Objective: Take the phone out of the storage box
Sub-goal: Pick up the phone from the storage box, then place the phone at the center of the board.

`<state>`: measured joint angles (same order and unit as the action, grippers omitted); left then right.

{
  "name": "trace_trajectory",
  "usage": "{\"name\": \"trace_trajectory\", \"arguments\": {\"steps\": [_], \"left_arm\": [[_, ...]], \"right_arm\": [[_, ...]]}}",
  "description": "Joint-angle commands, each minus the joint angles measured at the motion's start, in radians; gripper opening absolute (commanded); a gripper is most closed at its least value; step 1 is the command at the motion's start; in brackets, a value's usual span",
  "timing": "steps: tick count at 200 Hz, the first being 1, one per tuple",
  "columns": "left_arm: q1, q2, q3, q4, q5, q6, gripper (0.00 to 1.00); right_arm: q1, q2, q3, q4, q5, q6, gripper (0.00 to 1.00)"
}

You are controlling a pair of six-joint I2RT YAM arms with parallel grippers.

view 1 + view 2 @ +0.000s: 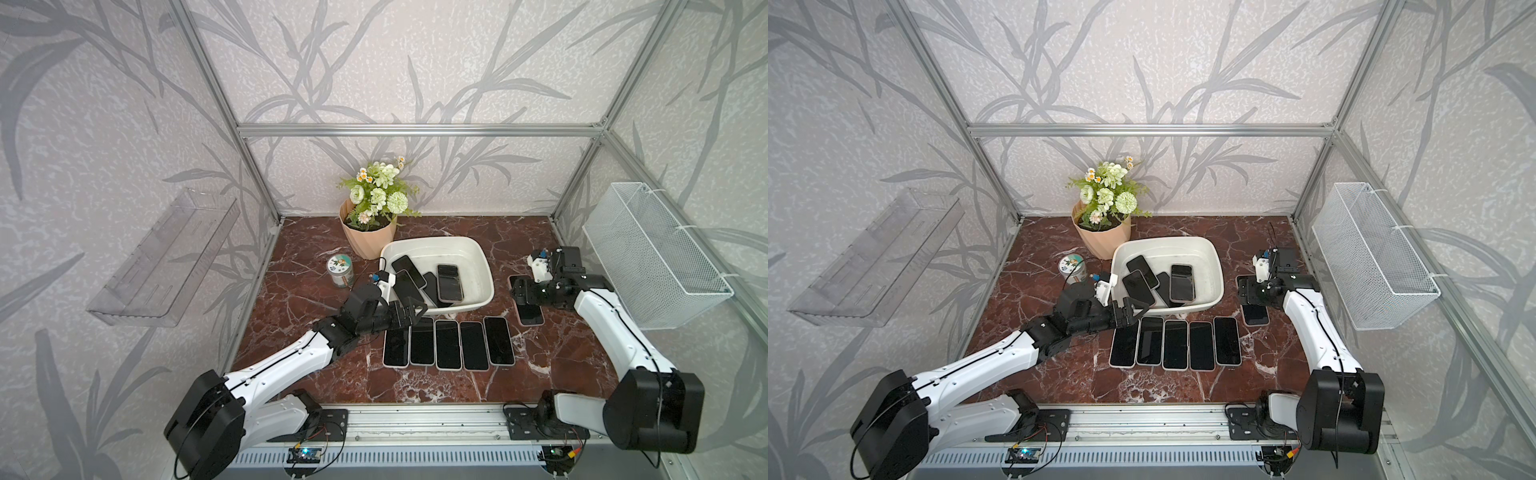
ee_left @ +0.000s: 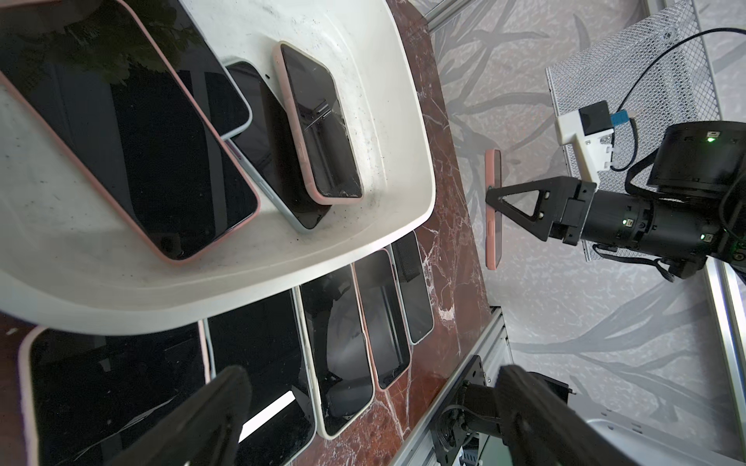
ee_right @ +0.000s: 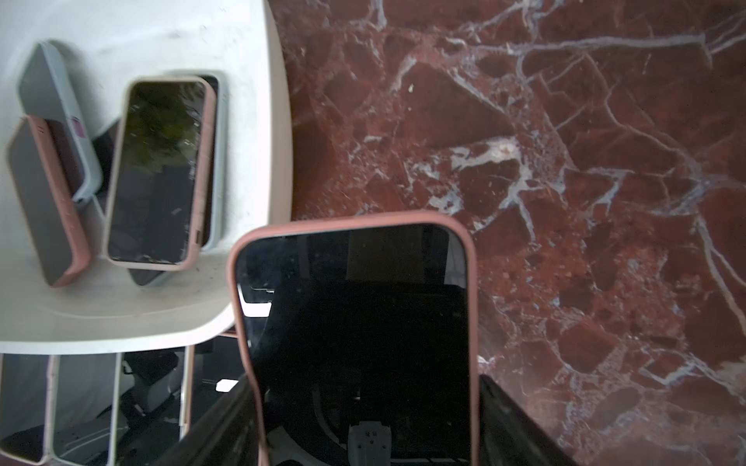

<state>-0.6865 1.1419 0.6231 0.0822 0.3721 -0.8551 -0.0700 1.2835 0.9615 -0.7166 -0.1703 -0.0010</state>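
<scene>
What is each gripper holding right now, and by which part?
The right gripper holds a pink-cased phone, clamped across its two long side edges, outside the storage box. The left gripper is open and holds nothing.

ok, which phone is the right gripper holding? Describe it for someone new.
Find the white tub mid-table and look to its right. There the right gripper clamps a pink-cased phone, screen up. It alone is outside both the tub's pile and the row of five in front.
</scene>
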Motion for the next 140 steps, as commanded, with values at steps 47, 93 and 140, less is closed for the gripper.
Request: {"name": "trace_trajectory", "arguments": {"steps": [47, 93, 140], "left_arm": [[0.000, 0.004, 0.096, -0.047, -0.024, 0.049, 1.00], [0.003, 0.000, 0.122, -0.073, -0.028, 0.053, 1.00], [0.009, -0.009, 0.131, -0.093, -0.035, 0.056, 1.00]], "right_arm": [[0.033, 0.055, -0.062, -0.003, 0.129, -0.060, 0.66], [0.035, 0.150, -0.080, 0.037, 0.133, -0.055, 0.65], [0.034, 0.259, -0.059, 0.038, 0.145, -0.033, 0.65]]}}
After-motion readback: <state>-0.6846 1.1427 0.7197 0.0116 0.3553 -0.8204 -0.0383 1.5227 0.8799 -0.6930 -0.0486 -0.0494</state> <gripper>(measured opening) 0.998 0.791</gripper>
